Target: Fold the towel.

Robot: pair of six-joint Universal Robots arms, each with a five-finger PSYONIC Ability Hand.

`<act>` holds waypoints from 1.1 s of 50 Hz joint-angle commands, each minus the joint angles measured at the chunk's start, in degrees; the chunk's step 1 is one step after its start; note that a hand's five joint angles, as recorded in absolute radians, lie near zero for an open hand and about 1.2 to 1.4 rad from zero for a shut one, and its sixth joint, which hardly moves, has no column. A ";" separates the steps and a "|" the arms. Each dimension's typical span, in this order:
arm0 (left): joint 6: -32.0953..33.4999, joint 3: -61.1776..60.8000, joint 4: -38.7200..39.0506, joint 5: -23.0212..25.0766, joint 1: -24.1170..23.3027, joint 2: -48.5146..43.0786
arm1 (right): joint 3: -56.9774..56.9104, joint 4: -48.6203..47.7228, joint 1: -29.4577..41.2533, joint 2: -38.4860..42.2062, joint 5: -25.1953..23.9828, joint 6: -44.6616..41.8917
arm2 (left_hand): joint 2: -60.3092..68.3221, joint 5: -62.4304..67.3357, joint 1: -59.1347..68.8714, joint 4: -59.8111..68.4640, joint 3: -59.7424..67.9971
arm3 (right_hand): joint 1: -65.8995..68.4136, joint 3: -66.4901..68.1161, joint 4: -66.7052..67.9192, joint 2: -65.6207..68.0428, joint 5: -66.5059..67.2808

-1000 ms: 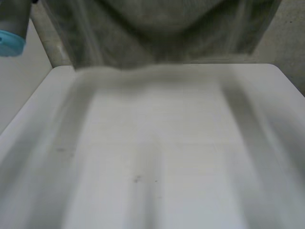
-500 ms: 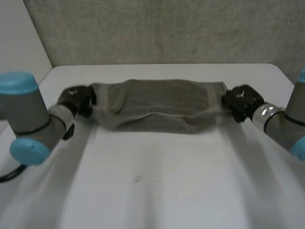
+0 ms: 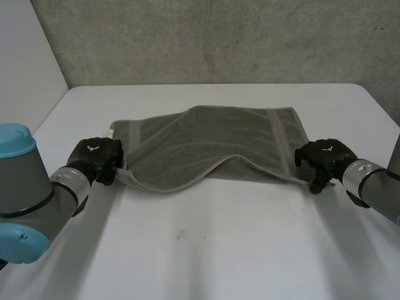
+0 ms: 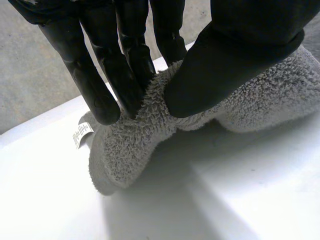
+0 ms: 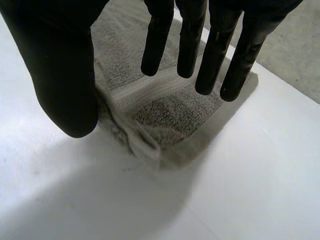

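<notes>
At the left of the flat white table (image 3: 206, 262), the robot's black left hand (image 3: 97, 159) pinches the near left corner of the rectangular grey terry towel (image 3: 212, 144). Its fingers (image 4: 100, 85) and thumb are closed on a bunched wad of the cloth (a small white label (image 4: 80, 135) sticks out just beside it). The towel lies spread across the middle of the table between the two hands, and its near edge is rumpled into a loose fold. At the near right corner, the black right hand (image 3: 322, 159) hangs with straight fingers (image 5: 187, 40) held wide of the thumb. It seems to be just above the cloth, though I cannot tell whether it touches.
</notes>
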 commanded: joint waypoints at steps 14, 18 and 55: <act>-0.42 1.44 -0.02 0.01 0.34 0.19 | 0.11 -4.79 0.96 4.66 1.69 3.81 | 10.25 11.20 13.04 10.26 10.35 | 13.52 17.60 17.58 17.47 17.60; -0.33 1.53 -0.02 0.01 0.60 0.10 | 0.37 -5.05 0.43 3.17 1.95 3.90 | 10.25 11.20 13.04 10.26 10.35 | 46.00 50.08 50.06 49.96 50.08; 28.41 -3.13 -0.55 10.20 0.16 2.56 | 3.36 -5.76 0.52 -3.07 1.86 -0.94 | -48.77 -47.82 -45.98 -48.76 -48.67 | 46.12 50.20 50.18 50.08 50.21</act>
